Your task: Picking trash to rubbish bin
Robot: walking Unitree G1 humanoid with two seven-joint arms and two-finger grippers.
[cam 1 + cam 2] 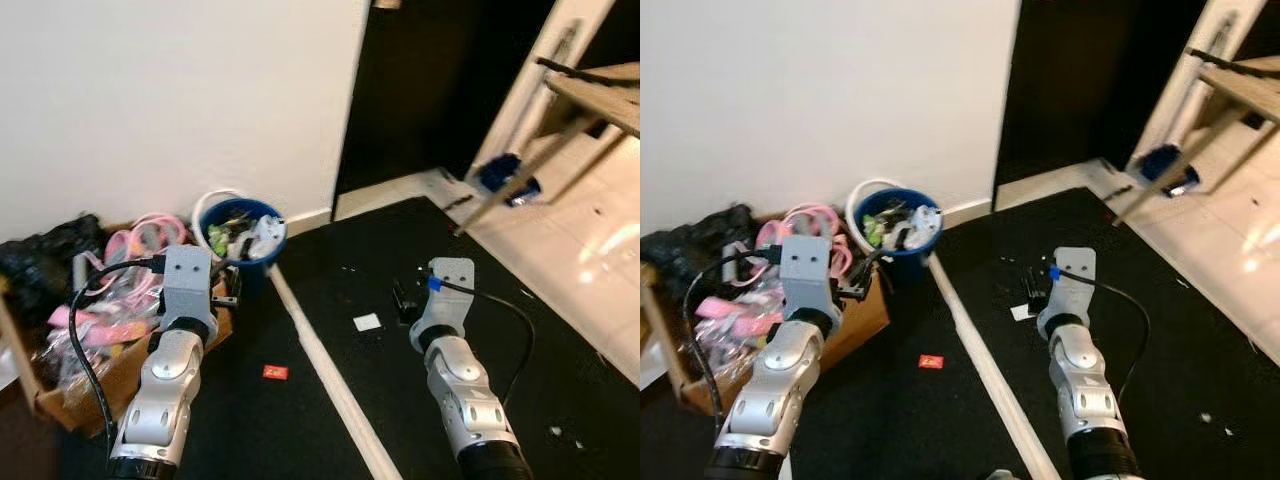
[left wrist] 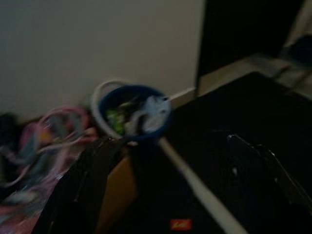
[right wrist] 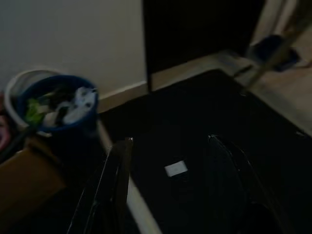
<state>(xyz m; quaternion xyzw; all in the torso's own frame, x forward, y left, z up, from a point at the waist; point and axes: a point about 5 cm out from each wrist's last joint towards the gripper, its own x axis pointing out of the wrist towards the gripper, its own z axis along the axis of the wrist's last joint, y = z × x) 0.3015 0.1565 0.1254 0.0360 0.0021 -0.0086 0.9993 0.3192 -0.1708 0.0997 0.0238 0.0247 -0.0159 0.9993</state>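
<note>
Both silver forearms fill the lower part of the head views, the left at lower left and the right at lower right, each reaching forward over the black floor mat (image 1: 500, 330). Ahead of the right claw (image 3: 168, 185), its wrist view shows two dark fingers spread wide apart with nothing between them, and a small white scrap (image 3: 176, 168) lies on the mat in the gap ahead of them; in the left eye view that scrap (image 1: 367, 322) sits near frame centre, just left of the right wrist. The left claw (image 2: 175, 185) looks open and empty too, though its wrist view is dim and blurred, so I would not swear to it. A red scrap (image 1: 275, 372) lies lower centre-left on the mat, near the left arm and left of the white strip (image 1: 330, 370) that runs diagonally across the floor. The blue rubbish bin (image 1: 240, 236), already heaped with trash, stands against the wall at upper centre-left, just beside a cardboard box (image 1: 85, 385) of pink clutter. The step in hand appears to be a turn of the body, with the white scrap still on the mat; to pick it up, lower the right claw straight down with the fingers straddling it, press the tips onto the mat, since the piece looks flat and thin, and close slowly. The carry to the bin must then cross the strip.
</note>
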